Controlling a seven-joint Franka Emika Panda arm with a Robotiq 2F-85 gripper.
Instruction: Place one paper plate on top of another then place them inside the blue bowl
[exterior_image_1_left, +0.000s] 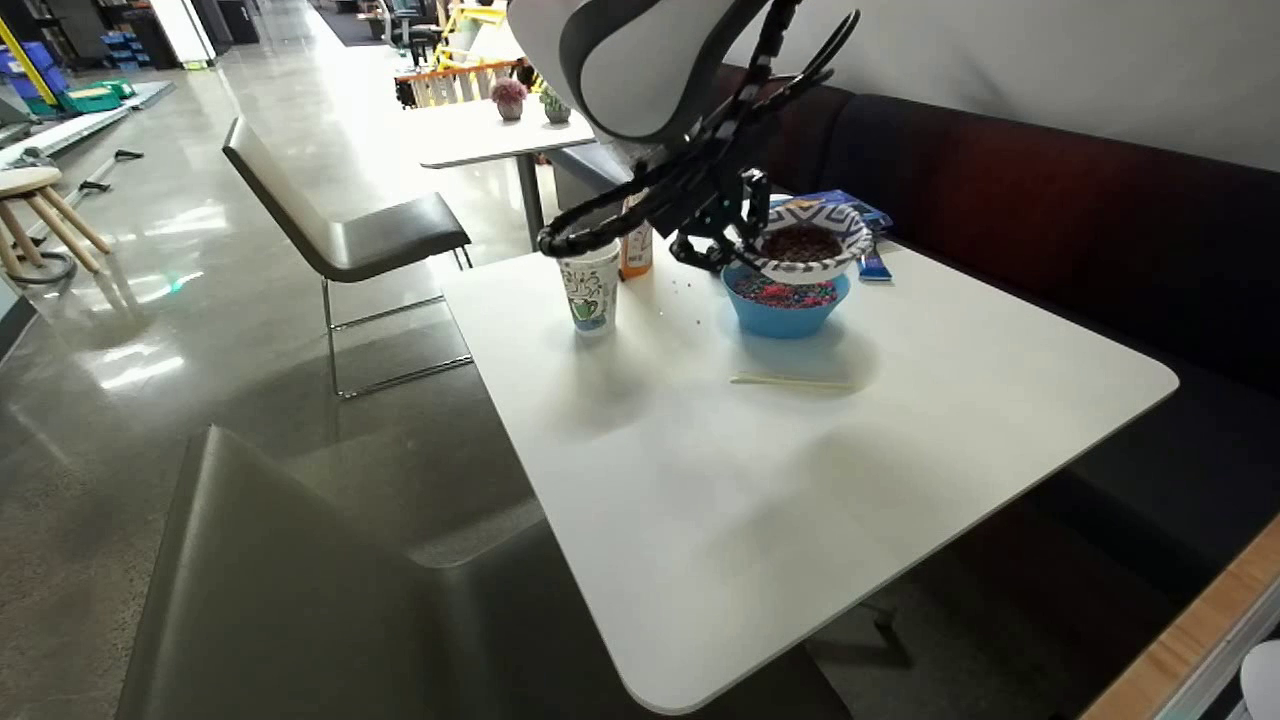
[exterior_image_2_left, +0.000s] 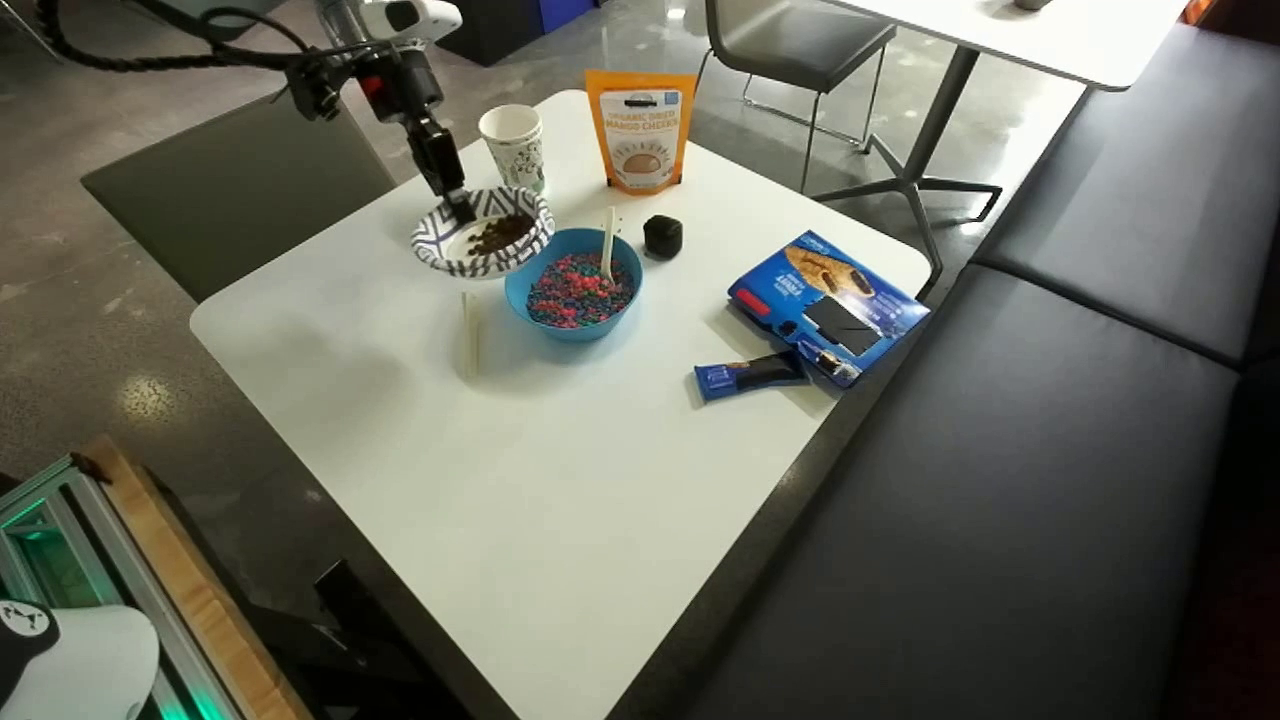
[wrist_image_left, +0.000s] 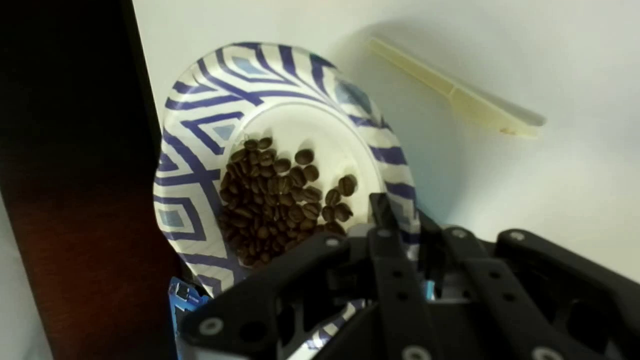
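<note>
Gripping the patterned paper bowl (wrist_image_left: 192, 200) in the hand (wrist_image_left: 402, 210), lower it level toward the blue bowl (exterior_image_1_left: 785, 321), spilling no coffee beans (wrist_image_left: 272, 205).

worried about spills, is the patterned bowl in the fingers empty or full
Partly filled: in the wrist view, brown beans lie toward one side of the patterned bowl, leaving some of its bottom bare.

Your arm (exterior_image_1_left: 640, 80) reaches in from the top in both exterior views; your tool (exterior_image_2_left: 460, 206) slants downward, its fingers (wrist_image_left: 384, 217) pinched close together in the wrist view.
</note>
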